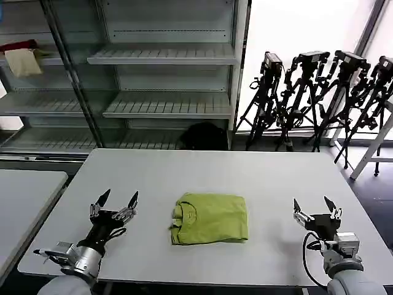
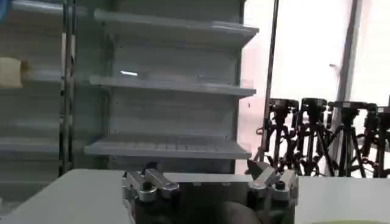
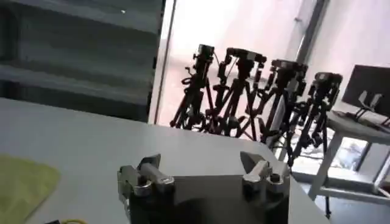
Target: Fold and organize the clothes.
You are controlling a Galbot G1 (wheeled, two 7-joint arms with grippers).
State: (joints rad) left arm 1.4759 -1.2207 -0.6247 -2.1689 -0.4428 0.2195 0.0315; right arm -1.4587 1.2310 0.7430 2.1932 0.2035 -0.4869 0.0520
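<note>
T-shirt (image 1: 210,218) and jaws stood apart at this moment, and that gap was what any coming move would turn on. The left gripper (image 1: 115,202) hovered well above the near left part of the counter (image 1: 202,169) with its jaws spread wide and nothing between them, the two dark fingertips (image 1: 104,195) pointing up and away from the robot. The right gripper (image 1: 315,208) mirrored it over the near right part, jaws likewise wide and empty. From the left gripper the shirt lay at about 3 o'clock across bare counter; from the right gripper it lay at about 9 o'clock. The left gripper looked a little nearer to the cloth's edge than the right, though neither was close enough to touch it.

The shirt sat between the two arms, toward the near middle of the counter. It was a lime yellow-green bundle, folded into a compact, roughly rectangular packet with its long axis running left to right, from 9 to 3 o'clock. The neck opening and a small pale label faced the 9 o'clock end, where the layers bunched and the edges looked less even; the 3 o'clock end was smoother and squarer. A corner of the same green cloth showed at the edge of the right wrist view (image 3: 24,182), lying flat on the pale surface.

Judging from how tidy the packet was, the folding seemed largely done, with perhaps only neatening or placing left.
</note>
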